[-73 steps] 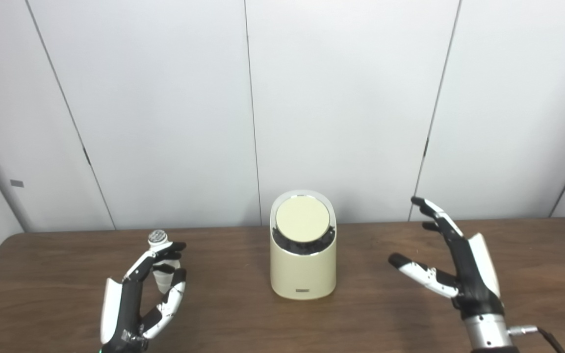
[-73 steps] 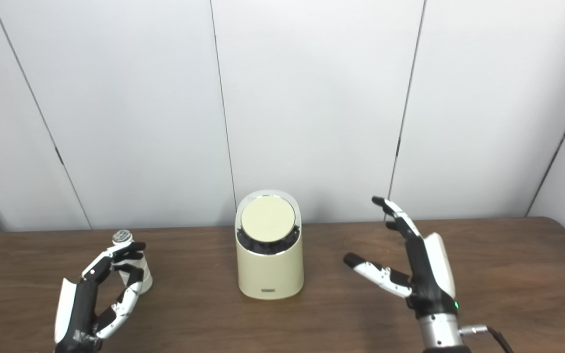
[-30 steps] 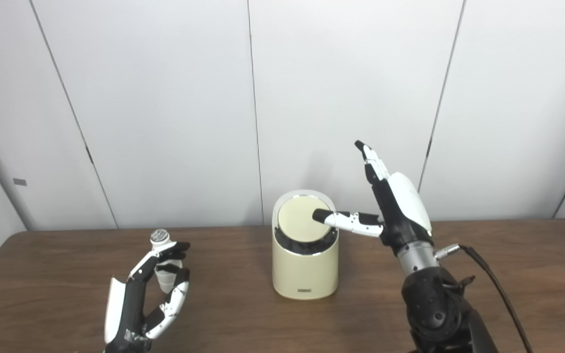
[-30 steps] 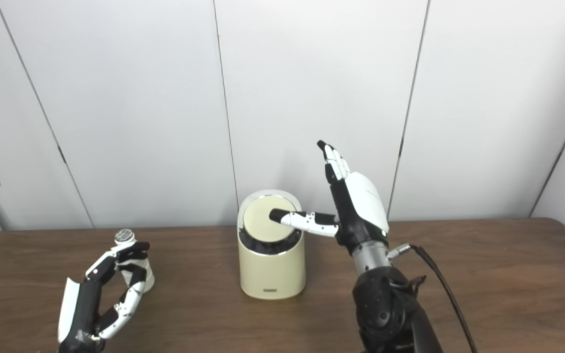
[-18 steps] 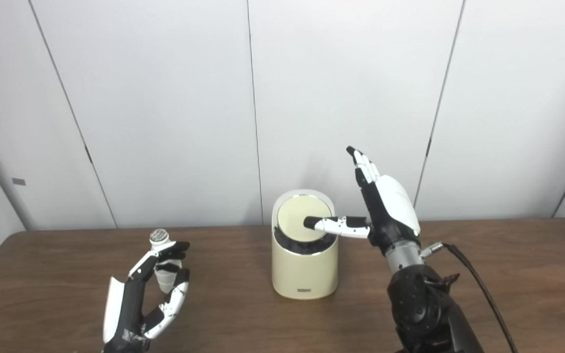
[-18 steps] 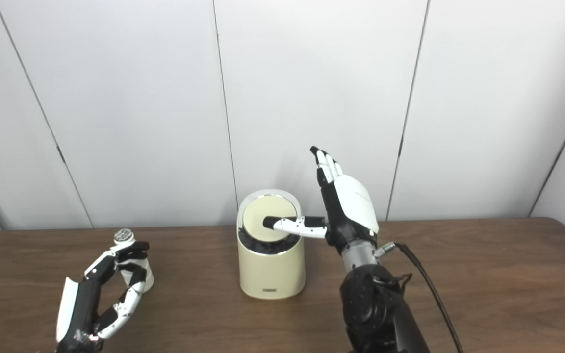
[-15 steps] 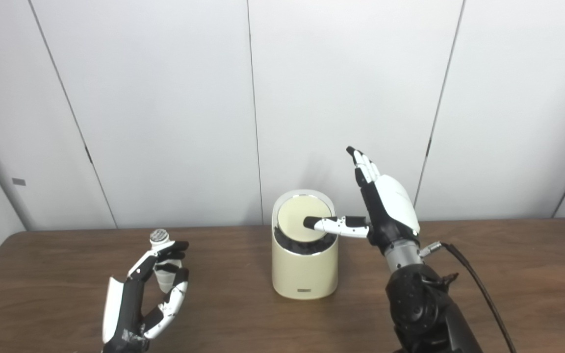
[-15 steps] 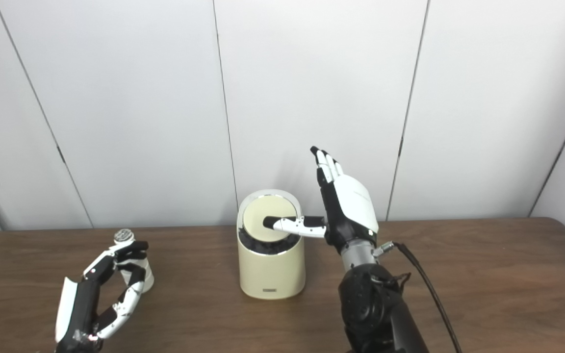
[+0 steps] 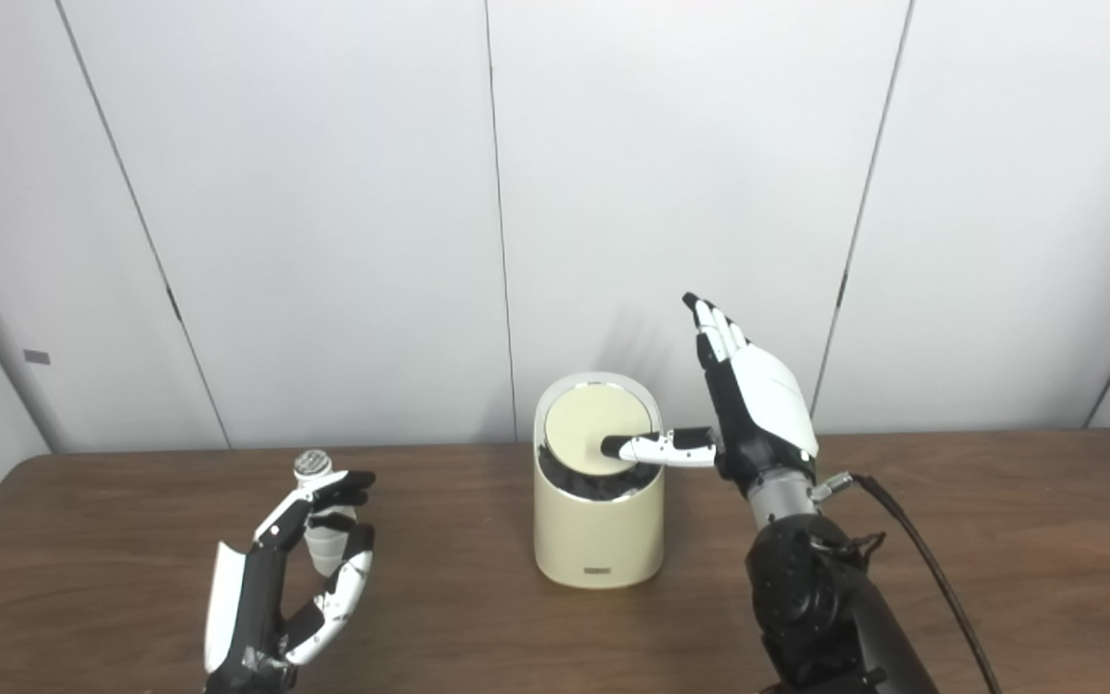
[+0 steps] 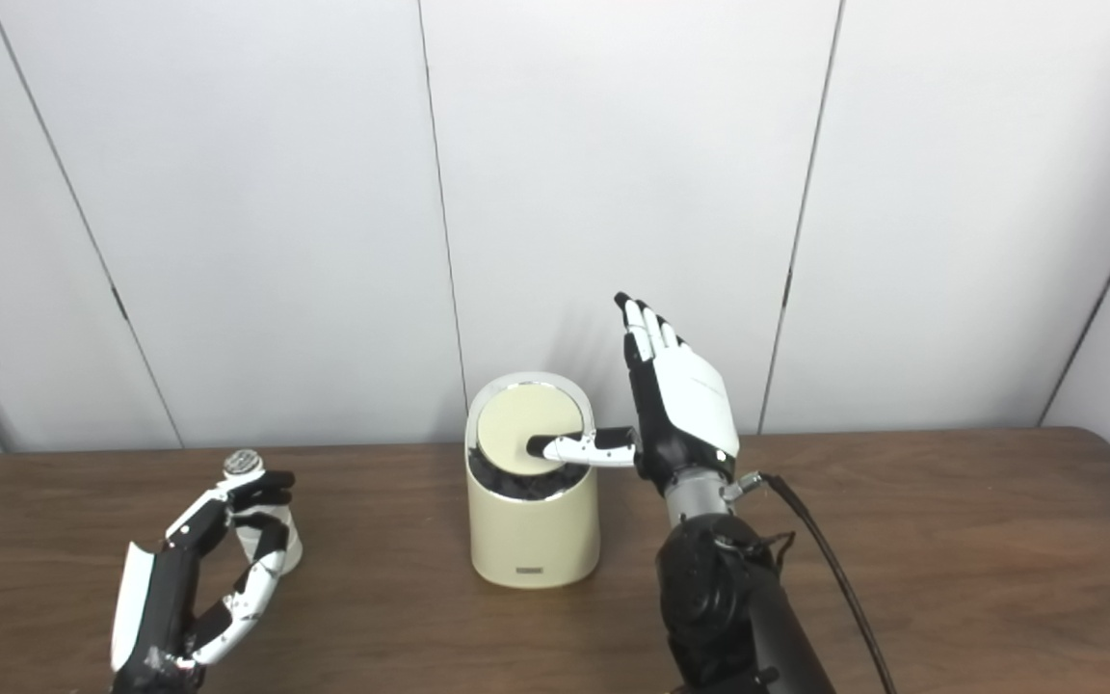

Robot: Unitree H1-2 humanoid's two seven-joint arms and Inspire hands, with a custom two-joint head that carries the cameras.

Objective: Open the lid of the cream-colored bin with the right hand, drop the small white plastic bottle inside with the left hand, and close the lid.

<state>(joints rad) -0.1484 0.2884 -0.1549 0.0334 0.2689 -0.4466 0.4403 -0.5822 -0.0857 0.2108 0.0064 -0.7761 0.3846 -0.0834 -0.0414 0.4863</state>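
The cream-colored bin (image 9: pixel 598 535) stands at the middle of the table, its round lid (image 9: pixel 594 428) lying flat and tilted toward me. My right hand (image 9: pixel 753 410) is raised just right of the bin, fingers apart and pointing up, thumb tip resting on the lid's lower right part. The small white plastic bottle (image 9: pixel 318 516) with a grey cap stands upright at the left. My left hand (image 9: pixel 290 578) curls loosely around it from the near side, fingers apart; I cannot tell whether they touch the bottle.
The brown wooden table (image 9: pixel 998 559) runs the full width, with a white panelled wall (image 9: pixel 324 212) close behind the bin. A black cable (image 9: pixel 931 578) trails from my right wrist toward the front edge.
My right hand rose from the table's right side and swung left to the bin; its thumb now sits on the lid. In the last half second it sank slightly. The left hand and bottle stayed.
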